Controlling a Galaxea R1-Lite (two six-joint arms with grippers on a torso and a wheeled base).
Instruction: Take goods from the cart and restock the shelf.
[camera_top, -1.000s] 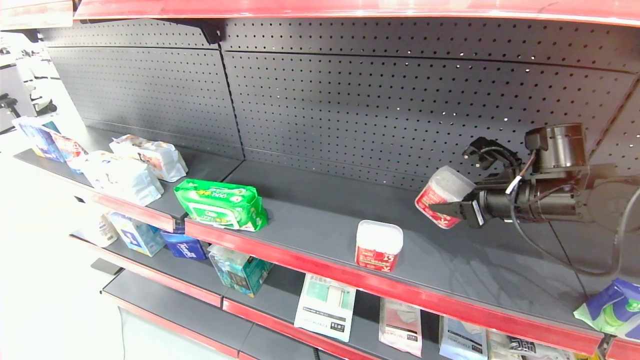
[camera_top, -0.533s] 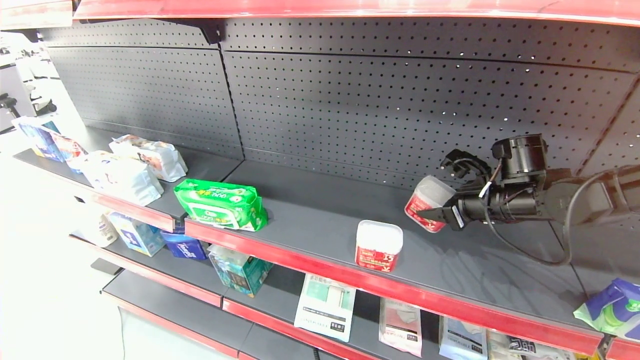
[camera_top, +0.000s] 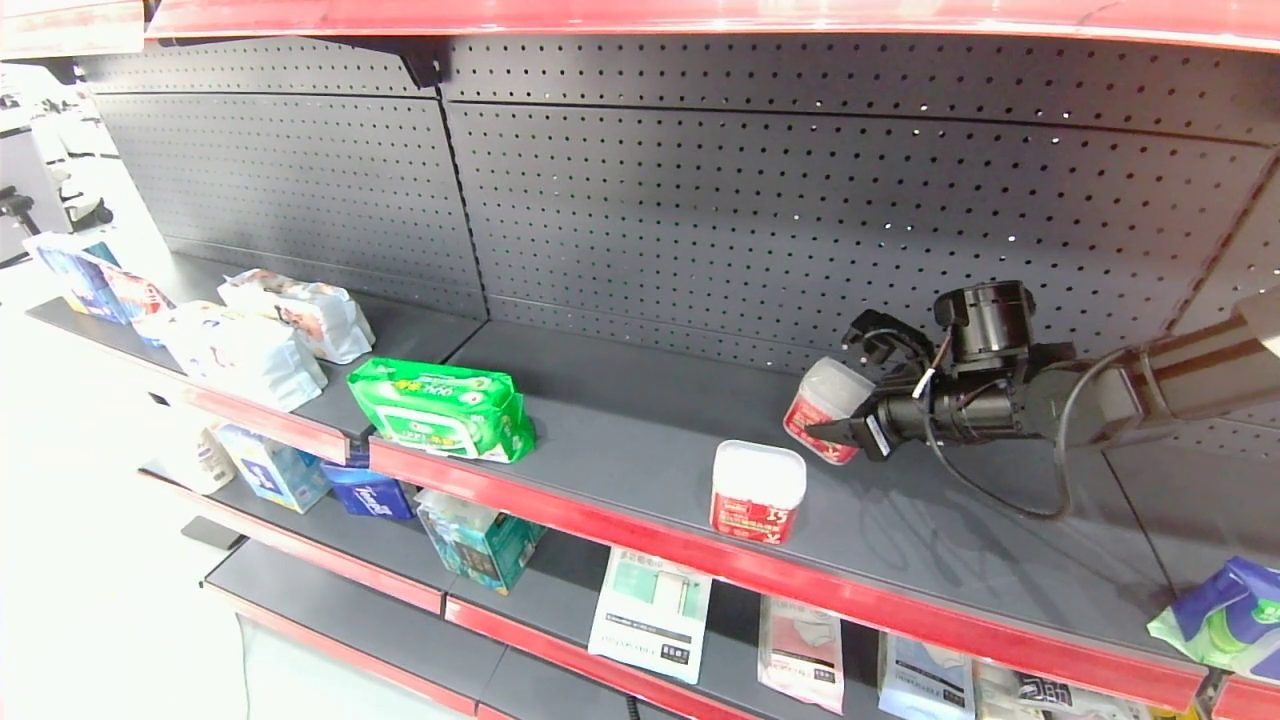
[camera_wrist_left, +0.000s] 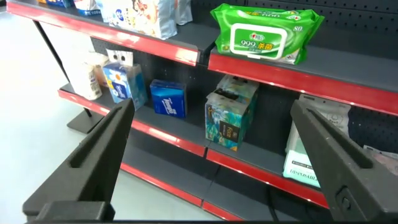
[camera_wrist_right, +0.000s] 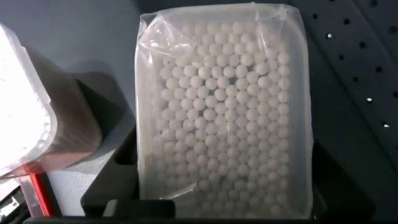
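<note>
Your right pincer (camera_top: 848, 430) is pinching a red-and-white tub (camera_top: 826, 392) by its sides. It comes in from 3 o'clock over the grey shelf (camera_top: 620, 420), and the tub is tilted, its white lid end turned up toward the pegboard. From the right wrist you look down through the tub's clear top (camera_wrist_right: 224, 106) at white beads packed inside. You cannot tell whether its lower edge touches the shelf board. A second tub (camera_top: 757, 489) stands upright at the red front lip, at about 7 o'clock of the held one and apart from it. A green wipes pack (camera_top: 440, 407) lies at 9 o'clock of that second tub. Your left pincer (camera_wrist_left: 211, 107) is spread with nothing between its fingers, facing the lower shelves.
</note>
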